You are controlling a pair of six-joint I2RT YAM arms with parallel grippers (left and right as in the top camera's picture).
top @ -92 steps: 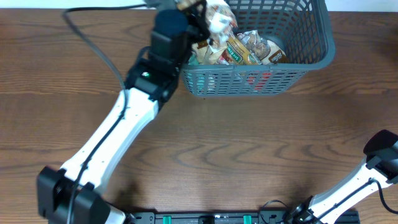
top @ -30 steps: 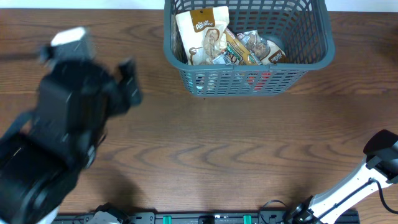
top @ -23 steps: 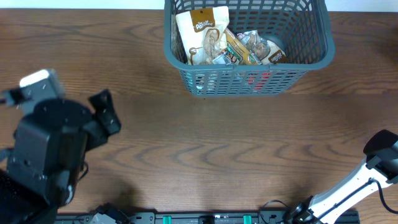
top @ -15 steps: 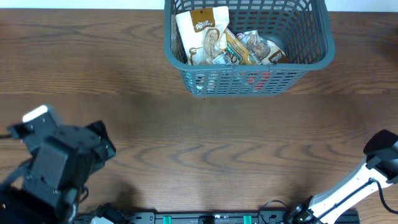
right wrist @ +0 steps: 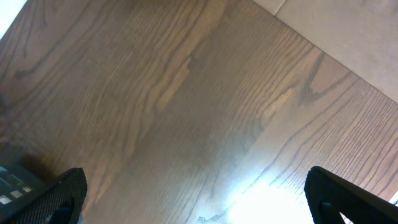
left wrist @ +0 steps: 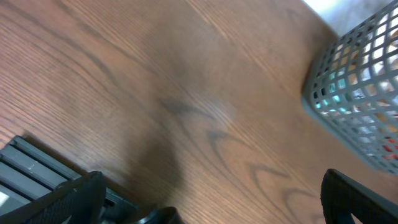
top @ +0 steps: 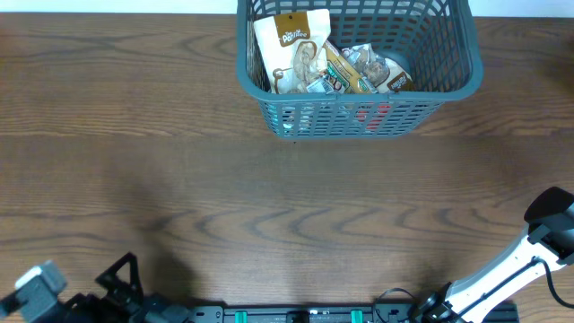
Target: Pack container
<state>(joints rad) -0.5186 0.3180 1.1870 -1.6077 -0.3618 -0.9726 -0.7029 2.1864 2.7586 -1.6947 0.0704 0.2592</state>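
The left gripper (left wrist: 211,190) has its jaws wide apart and holds nothing. In the overhead view it sits low at the near left corner of the table (top: 269,197). From it, the container (top: 359,117) lies forward and to the right, well apart. In the left wrist view one slotted corner of it shows at the upper right.

The right gripper (right wrist: 196,196) also has its jaws fully apart and empty, and its camera shows only bare wood. Its arm stands at the near right edge, so the container lies forward and to the left of it. Neither arm is close. The left one at least faces the container.

The container rests upright at the far middle of the table with its mouth up. As far as the overhead view shows, its long axis runs left to right, along the table edge, but its far rim is cut off. Snack packets (top: 291,49) lie inside, towards its left half. Any coming move probably has to enter from above.
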